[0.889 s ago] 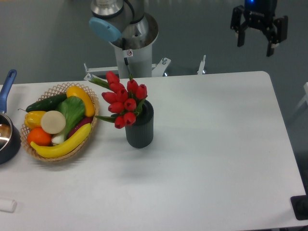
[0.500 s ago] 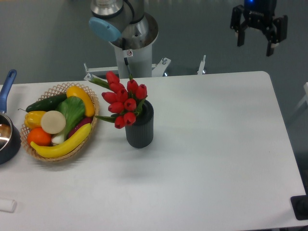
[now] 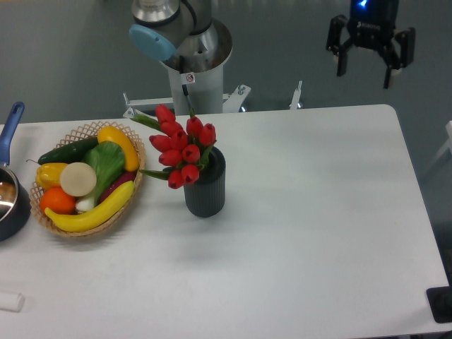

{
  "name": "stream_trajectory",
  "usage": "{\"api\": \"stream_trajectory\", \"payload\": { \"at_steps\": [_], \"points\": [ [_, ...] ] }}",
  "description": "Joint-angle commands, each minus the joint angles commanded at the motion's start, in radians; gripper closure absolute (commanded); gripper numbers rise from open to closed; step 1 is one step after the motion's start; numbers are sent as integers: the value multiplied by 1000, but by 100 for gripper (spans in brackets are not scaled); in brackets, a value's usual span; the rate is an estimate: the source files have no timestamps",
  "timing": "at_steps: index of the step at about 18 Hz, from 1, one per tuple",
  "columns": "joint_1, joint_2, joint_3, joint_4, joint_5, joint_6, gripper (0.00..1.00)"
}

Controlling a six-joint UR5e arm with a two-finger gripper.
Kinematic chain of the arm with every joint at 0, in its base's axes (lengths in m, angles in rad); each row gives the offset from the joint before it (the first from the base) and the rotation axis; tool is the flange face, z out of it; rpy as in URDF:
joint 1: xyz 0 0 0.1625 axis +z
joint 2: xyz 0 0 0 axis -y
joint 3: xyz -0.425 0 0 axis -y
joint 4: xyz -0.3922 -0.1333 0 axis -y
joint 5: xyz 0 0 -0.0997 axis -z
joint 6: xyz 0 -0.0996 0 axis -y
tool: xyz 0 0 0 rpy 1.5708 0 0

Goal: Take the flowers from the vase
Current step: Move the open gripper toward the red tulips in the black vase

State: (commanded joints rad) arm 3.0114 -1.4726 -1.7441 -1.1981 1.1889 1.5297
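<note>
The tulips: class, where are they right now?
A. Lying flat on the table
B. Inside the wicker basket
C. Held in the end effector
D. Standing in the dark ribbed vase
D: the tulips rise from the vase, while the end effector hangs open and empty far off.

The gripper looks like matt black plastic, its fingers dull and hard-edged, and well below and to their left the vase shows a matt dark grey ribbed wall. The flowers in it have smooth, slightly glossy red buds, plastic-looking. Further left of the fingers, the basket is rough woven wicker holding shiny fruit, on a smooth matt white table.
</note>
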Motion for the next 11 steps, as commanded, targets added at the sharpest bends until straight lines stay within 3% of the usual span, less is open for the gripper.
{"api": "stream_trajectory", "payload": {
  "at_steps": [3,8,11],
  "points": [
    [-6,-3,-31,41,-38,-87,0],
    [-11,31,-170,143,-114,-141,0],
    [-37,35,-183,141,-117,-141,0]
  ]
}}
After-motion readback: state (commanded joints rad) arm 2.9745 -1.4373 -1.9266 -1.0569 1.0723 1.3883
